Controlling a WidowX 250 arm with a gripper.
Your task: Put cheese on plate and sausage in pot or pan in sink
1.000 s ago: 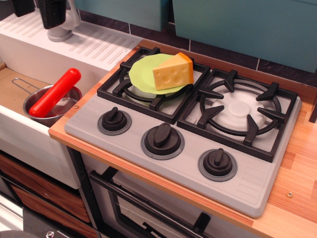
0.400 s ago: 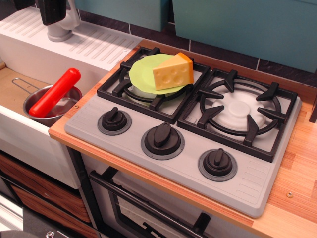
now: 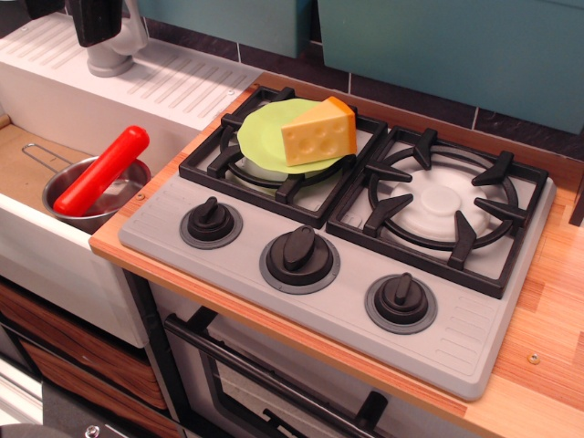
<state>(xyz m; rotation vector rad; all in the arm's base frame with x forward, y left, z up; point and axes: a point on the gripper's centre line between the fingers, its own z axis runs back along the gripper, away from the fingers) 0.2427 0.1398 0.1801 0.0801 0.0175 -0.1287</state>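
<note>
The yellow cheese (image 3: 318, 132) lies on the lime-green plate (image 3: 262, 137), which rests on the left burner grate of the stove. The red sausage (image 3: 101, 170) leans in the steel saucepan (image 3: 117, 195), its upper end sticking out over the rim. The pan stands in the sink (image 3: 27, 169) at the left, its wire handle pointing back left. My gripper (image 3: 66, 13) is at the top left edge above the drainboard, far from all of these. Only two black fingers show, standing apart with nothing between them.
The grey tap (image 3: 114, 53) stands on the ribbed white drainboard (image 3: 173, 87) right below the gripper. The grey stove has two black grates (image 3: 443, 205) and three black knobs (image 3: 299, 251). The wooden counter (image 3: 547, 347) runs right. Teal bins (image 3: 438, 41) line the back.
The gripper fingers have risen a little toward the top edge since one second ago. Cheese, plate, sausage and pan have not moved.
</note>
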